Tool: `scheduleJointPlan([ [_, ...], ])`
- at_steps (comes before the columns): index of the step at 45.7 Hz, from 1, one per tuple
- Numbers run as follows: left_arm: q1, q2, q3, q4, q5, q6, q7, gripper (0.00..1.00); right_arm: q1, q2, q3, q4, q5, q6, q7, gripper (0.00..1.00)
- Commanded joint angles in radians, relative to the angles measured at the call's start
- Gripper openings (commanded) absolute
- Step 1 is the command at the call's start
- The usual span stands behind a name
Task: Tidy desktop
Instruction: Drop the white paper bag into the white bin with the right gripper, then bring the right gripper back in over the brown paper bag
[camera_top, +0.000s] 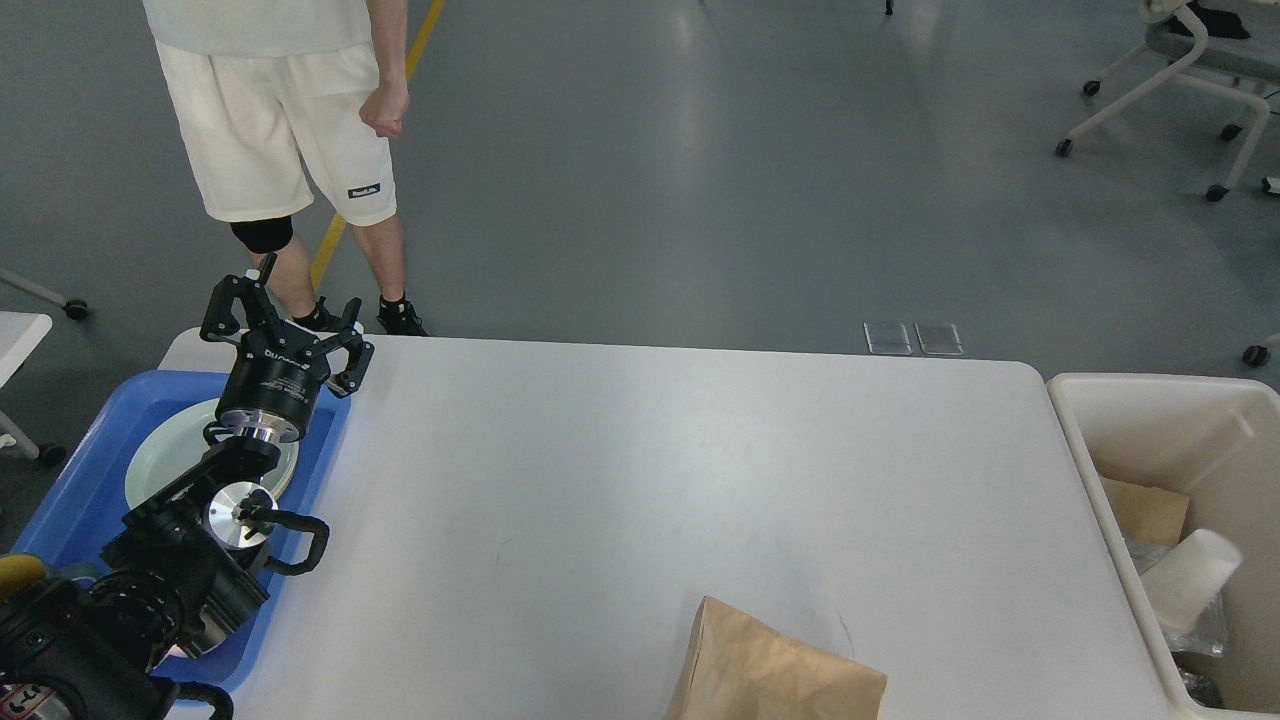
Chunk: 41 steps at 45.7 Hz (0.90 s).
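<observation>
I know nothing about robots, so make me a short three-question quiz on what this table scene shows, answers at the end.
1. True or false: the left hand is holding the brown paper bag.
2. Multiple choice: the pale plate lies in A) the cream bin, B) the blue tray, C) bare on the desktop.
3. Fill in: the paper bag sits at the desktop's ____ edge, nearest the robot.

Key
1. False: the left hand is open and empty, above the far end of the blue tray, well apart from the bag.
2. B.
3. Near (front) edge.
</observation>
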Motion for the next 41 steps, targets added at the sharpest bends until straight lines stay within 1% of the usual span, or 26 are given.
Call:
scheduleJointPlan([
  [1, 0.000, 0.000, 0.000, 0.000, 0.000, 0.000, 0.000, 0.96, 0.004, -0.001, -0.004, 0.002, 0.001, 0.006, 0.000, 0.99],
  [9, 0.000, 0.000, 0.000, 0.000, 0.000, 0.000, 0.000, 0.96, 0.056, -0.010, -0.036, 0.022, -0.005, 0.038, -0.002, 1.00],
  [15, 0.000, 0.000, 0.000, 0.000, 0.000, 0.000, 0.000, 0.96, 0.174, -0.010, -0.157, 0.064, -0.004, 0.104, 0.000, 1.00],
  [20, 0.000, 0.000, 0.000, 0.000, 0.000, 0.000, 0.000, 0.96, 0.286, -0.010, -0.234, 0.145, -0.002, 0.143, -0.002, 1.00],
  [23, 0.000, -0.001, 0.000, 0.000, 0.000, 0.000, 0.000, 0.96, 0.363, -0.010, -0.280, 0.194, -0.004, 0.205, -0.002, 1.00],
  [33, 0.000, 0.000, 0.000, 0.000, 0.000, 0.001, 0.000, 0.96, 0.702, -0.004, -0.441, 0.334, -0.005, 0.488, -0.009, 1.00],
  [41, 0.000, 0.000, 0.000, 0.000, 0.000, 0.001, 0.000, 0.96, 0.935, 0.041, -0.519, 0.380, -0.008, 0.679, -0.014, 1.00],
])
